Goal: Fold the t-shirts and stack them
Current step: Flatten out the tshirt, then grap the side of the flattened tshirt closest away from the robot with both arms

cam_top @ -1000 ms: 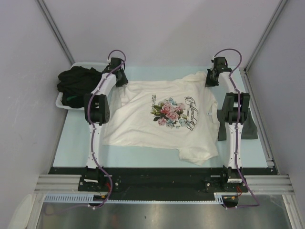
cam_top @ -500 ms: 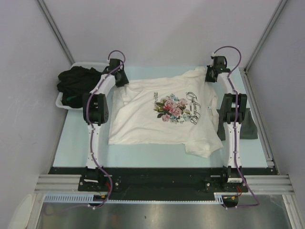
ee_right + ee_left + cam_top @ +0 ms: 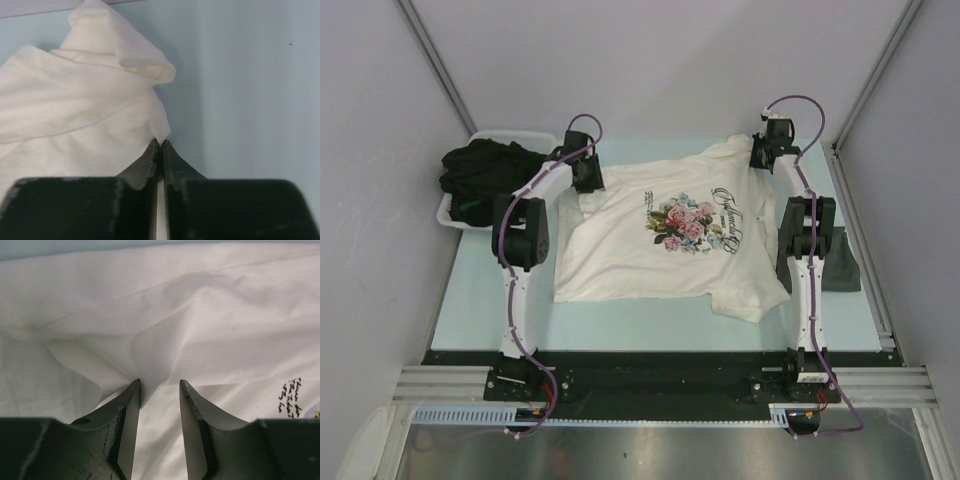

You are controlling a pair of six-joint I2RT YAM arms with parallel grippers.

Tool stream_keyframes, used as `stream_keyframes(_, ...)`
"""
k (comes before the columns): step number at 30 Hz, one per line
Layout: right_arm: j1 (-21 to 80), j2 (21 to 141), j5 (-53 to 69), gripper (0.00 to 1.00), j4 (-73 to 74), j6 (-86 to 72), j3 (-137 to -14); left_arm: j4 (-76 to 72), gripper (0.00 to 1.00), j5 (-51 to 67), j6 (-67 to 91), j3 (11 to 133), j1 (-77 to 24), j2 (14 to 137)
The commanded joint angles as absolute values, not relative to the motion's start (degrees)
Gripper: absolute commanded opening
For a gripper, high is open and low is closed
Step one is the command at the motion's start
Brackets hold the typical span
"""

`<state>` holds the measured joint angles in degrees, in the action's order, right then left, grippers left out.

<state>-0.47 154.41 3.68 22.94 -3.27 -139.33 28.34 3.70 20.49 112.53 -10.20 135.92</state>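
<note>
The cream-white t-shirt (image 3: 660, 235) with the rose print lies spread face up on the table. It fills the left wrist view (image 3: 200, 315) and shows at the left of the right wrist view (image 3: 65, 120). My left gripper (image 3: 588, 172) hangs over the shirt's far left part with its jaws open (image 3: 160, 385), and wrinkled cloth lies just beyond the fingertips. My right gripper (image 3: 763, 155) is shut on the shirt's far right edge (image 3: 161, 142). A dark grey t-shirt (image 3: 842, 270) lies at the right, partly under the right arm. Black t-shirts (image 3: 485, 170) are heaped in the tub.
The white plastic tub (image 3: 455, 218) stands at the far left edge of the pale blue table (image 3: 480, 290). Metal frame posts and grey walls close in both sides. The black base rail runs along the near edge.
The cream shirt has slid to the right and a little back. My left gripper has moved right, over the shirt. My right gripper has stayed at the shirt's far right edge.
</note>
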Motion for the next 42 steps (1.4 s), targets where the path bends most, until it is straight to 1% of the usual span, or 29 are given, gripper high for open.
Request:
stream_keyframes(1, -0.2, 151.2, 1.0, 0.19, 18.4, -0.4, -138.5, 26.6, 0.42, 5.4, 18.5, 108.9, -10.7, 127.6)
stream_keyframes(3, -0.2, 148.8, 0.3, 0.28, 17.4, -0.2, -134.7, 26.7, 0.42, 5.9, 18.3, 107.2, -11.1, 125.6)
stream_keyframes(6, 1.7, 144.2, 0.0, 0.34, 17.4, -0.2, -132.6, 26.6, 0.43, 6.3, 17.9, 104.5, -11.5, 122.9)
stream_keyframes(9, 1.8, 139.8, -1.8, 0.37, 19.7, -0.1, -132.2, 27.2, 0.43, 6.9, 17.7, 102.7, -11.7, 120.7)
stream_keyframes(15, 2.0, 126.9, -0.6, 0.37, 28.6, -5.3, -127.5, 29.5, 0.43, 8.7, 17.4, 99.3, -12.0, 115.6)
stream_keyframes(19, 2.6, 117.6, 1.0, 0.37, 37.0, -9.8, -119.5, 32.1, 0.44, 9.8, 17.0, 97.0, -12.5, 111.5)
stream_keyframes(22, 3.6, 111.0, 1.7, 0.36, 44.5, -13.6, -111.6, 32.8, 0.45, 10.9, 16.8, 93.5, -12.6, 107.1)
stream_keyframes(24, 4.3, 105.9, 0.7, 0.34, 48.6, -16.4, -103.8, 33.0, 0.45, 11.7, 16.6, 91.0, -12.5, 103.5)
stream_keyframes(25, 4.9, 103.8, 1.4, 0.34, 48.9, -18.9, -100.6, 33.4, 0.45, 12.4, 16.3, 90.1, -12.6, 102.4)
stream_keyframes(26, 5.4, 101.7, 2.0, 0.34, 49.0, -20.3, -93.8, 33.4, 0.45, 12.7, 16.2, 88.3, -12.7, 100.0)
stream_keyframes(27, 6.1, 97.0, 1.9, 0.34, 49.3, -21.6, -90.8, 33.4, 0.45, 12.9, 16.1, 87.3, -12.7, 98.8)
stream_keyframes(30, 11.1, 91.6, 0.0, 0.36, 51.2, -26.2, -82.3, 32.2, 0.46, 14.2, 16.7, 82.3, -12.7, 93.7)
stream_keyframes(31, 12.8, 89.3, -1.2, 0.36, 51.8, -26.7, -81.1, 31.8, 0.47, 14.8, 17.2, 81.0, -12.7, 92.4)
stream_keyframes(32, 16.7, 88.6, -4.3, 0.37, 52.9, -28.9, -80.6, 31.5, 0.47, 15.5, 17.3, 78.9, -12.7, 90.5)
stream_keyframes(34, 20.5, 87.5, -5.4, 0.37, 55.1, -29.9, -79.2, 31.6, 0.47, 16.1, 17.4, 77.3, -12.8, 87.9)
stream_keyframes(35, 24.1, 87.5, -8.0, 0.38, 55.9, -31.6, -78.8, 31.8, 0.47, 16.4, 17.3, 76.1, -12.8, 87.0)
stream_keyframes(42, 32.7, 86.7, -10.8, 0.43, 58.1, -36.5, -75.3, 33.0, 0.48, 17.9, 17.2, 72.3, -13.0, 80.2)
